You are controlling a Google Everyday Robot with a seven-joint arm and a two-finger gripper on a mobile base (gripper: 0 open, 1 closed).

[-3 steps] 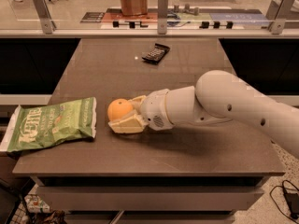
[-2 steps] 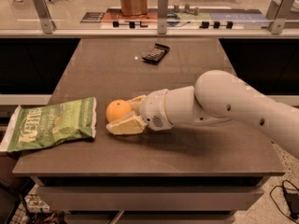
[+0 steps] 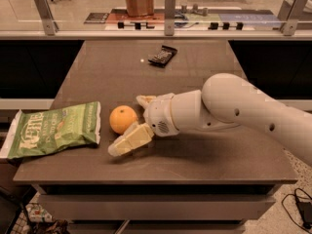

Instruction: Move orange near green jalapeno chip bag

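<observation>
The orange (image 3: 123, 118) rests on the brown table (image 3: 195, 165), a short way right of the green jalapeno chip bag (image 3: 53, 129), which lies flat at the table's left edge. My gripper (image 3: 125, 126) reaches in from the right on the white arm. Its fingers are spread open around the orange, the near finger (image 3: 130, 140) in front of it and the far finger (image 3: 145, 100) behind it. No gap shows between the orange and the near finger. The orange and the bag are close but apart.
A small flat black packet (image 3: 162, 55) lies at the back middle of the table. A glass rail with metal posts (image 3: 169, 13) runs behind the table. The bag overhangs the table's left edge. A cable (image 3: 302, 204) lies on the floor at the right.
The gripper has hardly moved. Its fingers have spread apart, and the orange now sits loose on the table between them.
</observation>
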